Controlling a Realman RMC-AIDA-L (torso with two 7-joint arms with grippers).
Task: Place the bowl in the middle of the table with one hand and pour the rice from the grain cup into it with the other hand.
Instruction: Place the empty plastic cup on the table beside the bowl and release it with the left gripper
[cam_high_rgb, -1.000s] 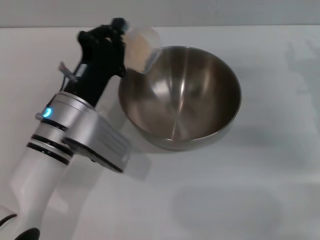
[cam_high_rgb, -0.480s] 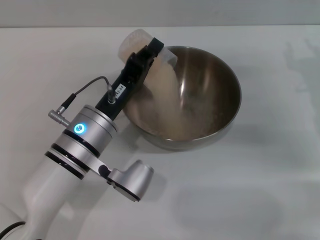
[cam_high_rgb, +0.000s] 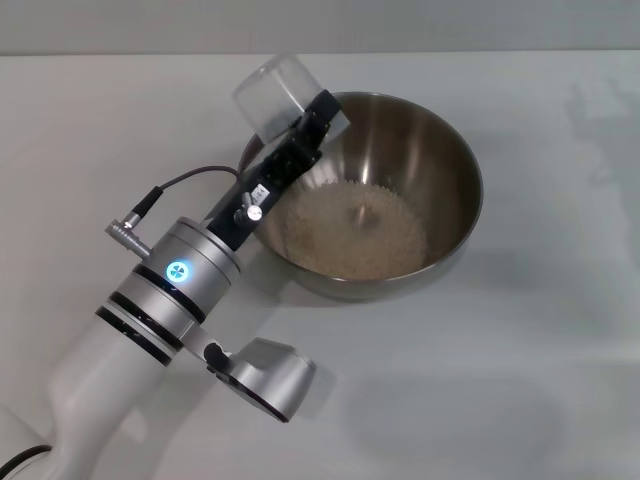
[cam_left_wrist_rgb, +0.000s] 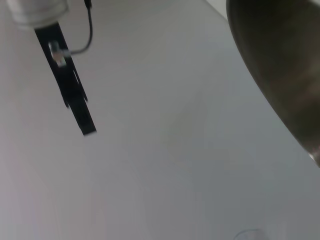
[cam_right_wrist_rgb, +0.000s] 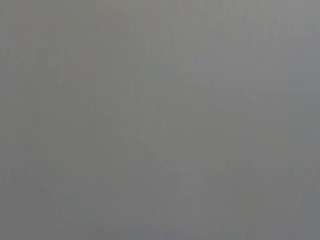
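Observation:
The steel bowl stands on the white table, a little right of the middle. A flat heap of off-white rice lies in its bottom. My left gripper is shut on the clear grain cup and holds it tipped over the bowl's left rim, mouth towards the bowl. The cup looks empty. In the left wrist view the bowl's outer wall shows above the table. My right gripper is out of view, and the right wrist view shows only flat grey.
My left arm reaches in from the lower left, with its wrist camera housing low over the table. A black bar with a cable shows in the left wrist view.
The left wrist has rolled and tipped the cup further over the rim. The rice has poured out of the cup and now lies in the bowl. The bowl has not moved.

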